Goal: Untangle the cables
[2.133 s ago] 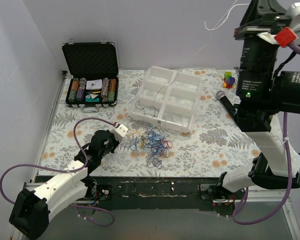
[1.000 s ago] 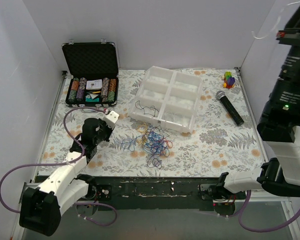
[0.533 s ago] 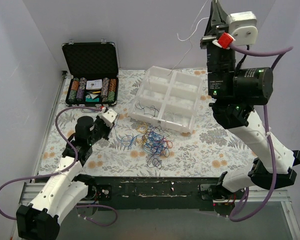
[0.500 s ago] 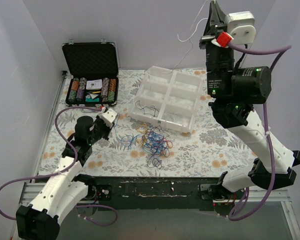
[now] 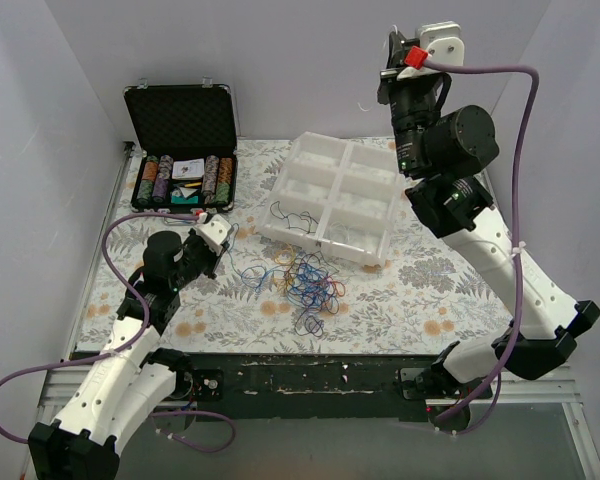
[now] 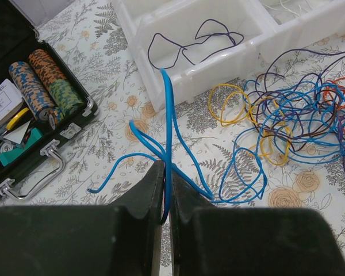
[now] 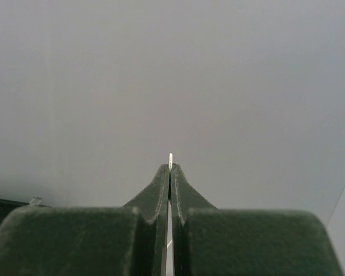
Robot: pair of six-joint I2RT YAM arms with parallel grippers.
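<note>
The cables lie as a loose tangle (image 5: 306, 281) of blue, orange, yellow and dark loops on the flowered table, just in front of the white tray (image 5: 380, 165). My left gripper (image 5: 224, 233) stands to the left of the tangle, shut on a blue cable (image 6: 169, 115) that rises upright from its jaws and trails back toward the tangle (image 6: 302, 123). My right gripper (image 5: 389, 47) is raised high against the back wall. It is shut on a thin white cable whose tip (image 7: 170, 158) pokes out above its fingertips.
A dark cable (image 6: 196, 41) lies in one near compartment of the white tray (image 6: 132, 17). An open black case of poker chips (image 5: 181, 150) stands at the back left, close to my left gripper. The table's near edge (image 5: 310, 352) runs in front of the tangle.
My right arm has swung left and lowered somewhat, its gripper now over the tray's far right corner, still pinching the white cable. My left gripper has drawn the blue cable upward.
</note>
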